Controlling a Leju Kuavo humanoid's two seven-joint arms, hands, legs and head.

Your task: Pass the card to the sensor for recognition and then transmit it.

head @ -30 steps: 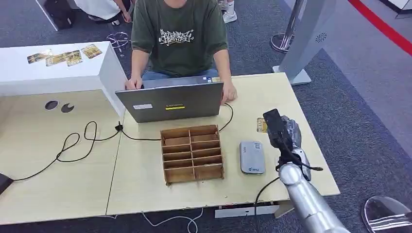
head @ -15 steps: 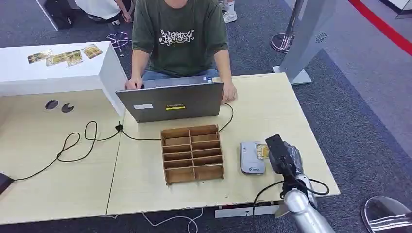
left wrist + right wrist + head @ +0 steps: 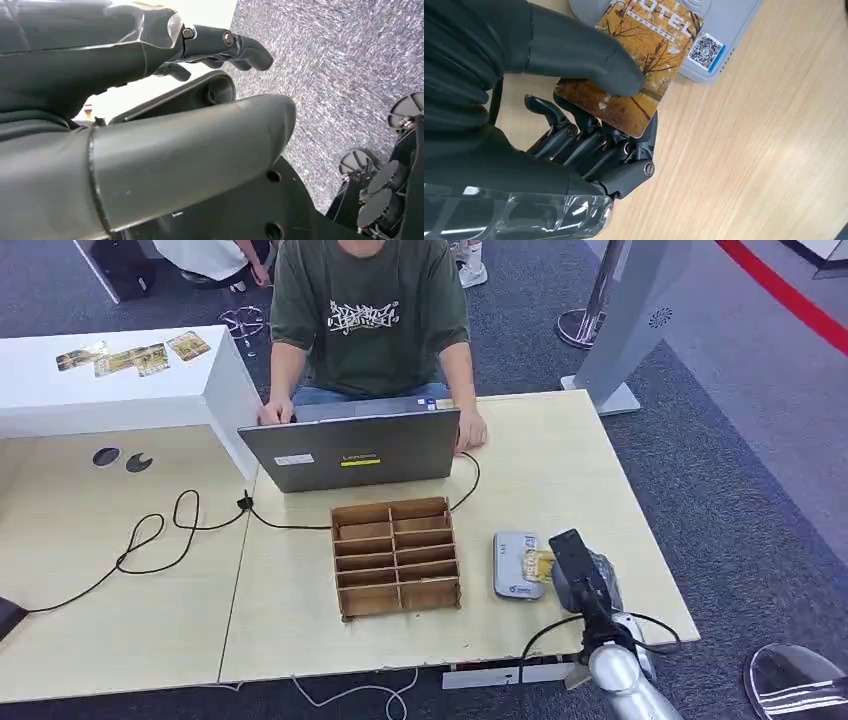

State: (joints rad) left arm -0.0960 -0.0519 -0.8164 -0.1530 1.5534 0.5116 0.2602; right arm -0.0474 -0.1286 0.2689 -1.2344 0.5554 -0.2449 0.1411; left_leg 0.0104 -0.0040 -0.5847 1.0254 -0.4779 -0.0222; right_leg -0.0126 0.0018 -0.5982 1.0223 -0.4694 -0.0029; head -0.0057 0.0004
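Looking down from the head view, we see the light wooden table [image 3: 560, 450] with a person [image 3: 370, 315] seated at its far side behind an open laptop [image 3: 350, 448]; the person's face is cut off by the frame edge. In front of the laptop stands a wooden divided organizer [image 3: 396, 557], and just to its right lies the grey card sensor [image 3: 515, 562], partly covered on its right side. The right arm enters from the lower edge, its upper length cut off, and the right hand [image 3: 575, 565] sits beside the sensor. From this height we cannot make out the fingers; the right wrist view resolves them: the thumb presses on top of the card [image 3: 644, 65] and the darker fingers [image 3: 589, 137] curl beneath it, so the hand grips the card. The card's far end overlaps the sensor [image 3: 719, 30], beside a printed QR label. The left hand [image 3: 215, 45] appears against grey carpet in its wrist view, fingers extended, with nothing visible in it.
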